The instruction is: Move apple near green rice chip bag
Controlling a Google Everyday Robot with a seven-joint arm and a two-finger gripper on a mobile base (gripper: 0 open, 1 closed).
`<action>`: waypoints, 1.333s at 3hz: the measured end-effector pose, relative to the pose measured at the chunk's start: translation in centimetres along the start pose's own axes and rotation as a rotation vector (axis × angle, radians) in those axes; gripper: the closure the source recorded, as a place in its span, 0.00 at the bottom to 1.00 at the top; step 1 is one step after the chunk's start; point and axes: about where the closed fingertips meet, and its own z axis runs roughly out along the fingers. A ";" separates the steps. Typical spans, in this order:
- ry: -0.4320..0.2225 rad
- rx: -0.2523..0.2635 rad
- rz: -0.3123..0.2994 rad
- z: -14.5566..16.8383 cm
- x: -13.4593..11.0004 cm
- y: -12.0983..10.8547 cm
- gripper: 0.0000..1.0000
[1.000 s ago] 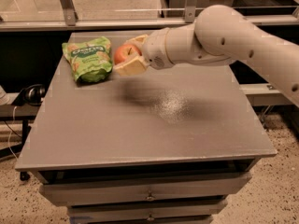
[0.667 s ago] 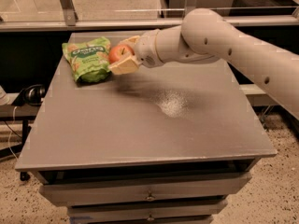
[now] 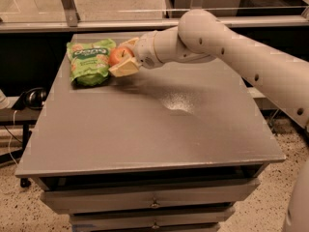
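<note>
The green rice chip bag [image 3: 89, 62] lies at the far left of the grey table [image 3: 145, 124]. The red-orange apple [image 3: 119, 56] is held between the cream fingers of my gripper [image 3: 121, 57], right beside the bag's right edge and low over the tabletop. I cannot tell whether the apple rests on the table. The gripper is shut on the apple, and the white arm [image 3: 217, 42] reaches in from the right.
The table has drawers [image 3: 149, 204] in its front. A metal rail and glass panel [image 3: 145, 18] run behind the table. Cables and a dark object [image 3: 29, 98] are off the table at the left.
The gripper has carried the apple left and slightly down, from a short way off the bag to right beside it.
</note>
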 end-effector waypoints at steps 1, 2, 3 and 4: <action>0.022 -0.026 -0.013 0.6 0.1 0.1 0.81; 0.047 -0.058 -0.015 0.9 0.5 0.4 0.57; 0.069 -0.083 -0.010 1.1 1.0 0.8 0.35; 0.086 -0.099 -0.007 1.0 1.5 1.0 0.12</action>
